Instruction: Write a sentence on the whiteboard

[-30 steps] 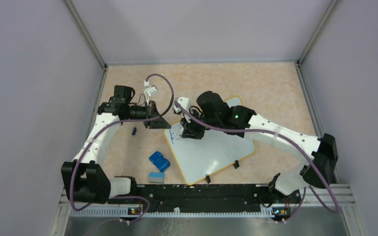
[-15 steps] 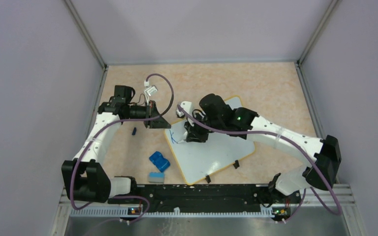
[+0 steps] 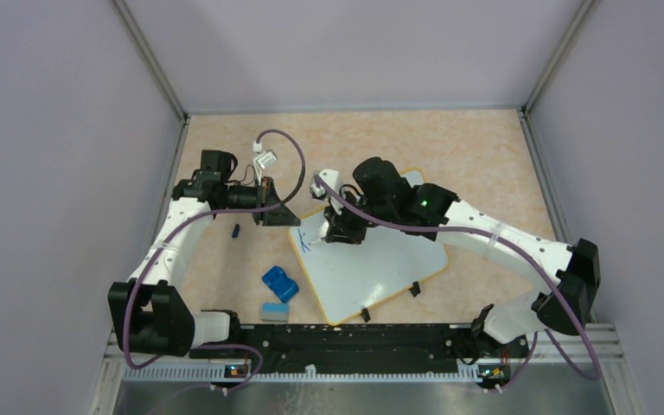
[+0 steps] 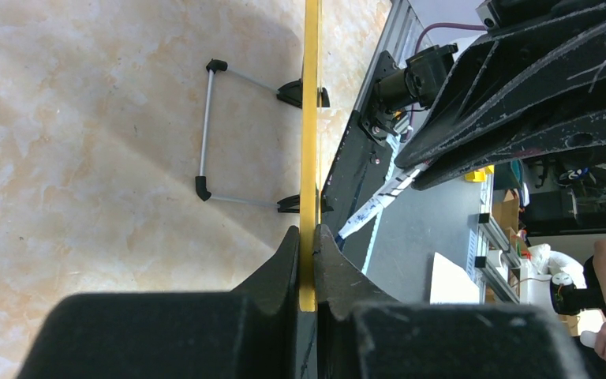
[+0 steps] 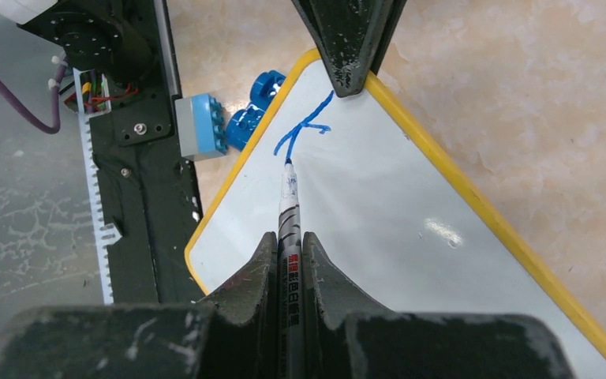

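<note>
**Tabletop** [image 3: 467,164]: beige, marbled pattern, matt.

**Left fingers** [image 4: 282,264]: black, matt and wedge-shaped, clenched on the thin yellow-orange rim of the whiteboard [image 4: 310,158]. The left wrist view shows this rim edge-on as a straight line. Only that view shows a bent grey wire stand [image 4: 203,130] on the tabletop side of the rim, held by two black clips [image 4: 298,93].

**Loose items left of the board, on the tabletop:** a small dark piece [image 3: 236,230], a blue moulded block [image 3: 280,283] and a grey-and-blue block [image 3: 274,312].

**Whiteboard, top view** [image 3: 380,268]: flat, glossy white, with rounded corners. It lies mid-tabletop, turned at an angle. Its long axis runs from the left corner, which the left fingers hold, toward the far right. The clips sit on the near long edge.

**Sentence** [image 5: 304,130]: a few crossing blue strokes just inside the clamped corner. They cannot be read as a word. In the top view they are only a faint mark.

**Right fingers** [image 5: 260,276]: black and scuffed, grasping the marker [image 5: 289,221]. It has a slim barrel, white toward the tip and dark with printed characters at the grip. Its blue tip hovers just off the board near the lower end of the strokes. Its long axis points toward the clamped corner. Only the marker's white tip end can be made out in the top view.
</note>
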